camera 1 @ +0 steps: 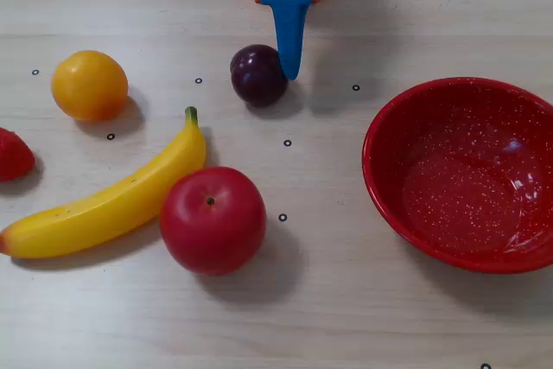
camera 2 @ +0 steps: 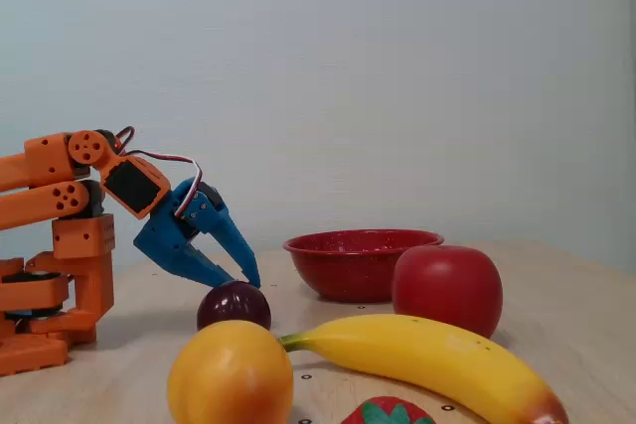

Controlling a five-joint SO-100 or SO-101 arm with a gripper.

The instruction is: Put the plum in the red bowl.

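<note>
Orange blocky arm (camera 2: 60,245) with black servo faces, thin red and white cables, and a blue tapered end effector (camera 2: 241,278).

A: Was the way from the plum (camera 1: 257,75) to the red bowl (camera 1: 463,170) open?

B: Yes, bare bench (camera 1: 346,32) lay between them in a fixed view, with the end effector (camera 1: 290,68) just beside the plum.

A: And the other side?

B: Crowded: the banana (camera 1: 108,205), apple (camera 1: 212,220) and orange (camera 1: 89,85) stood there, with a strawberry (camera 1: 13,155) at the edge.

White-speckled red bowl (camera 1: 467,174); maroon plum (camera 1: 257,74).
</note>
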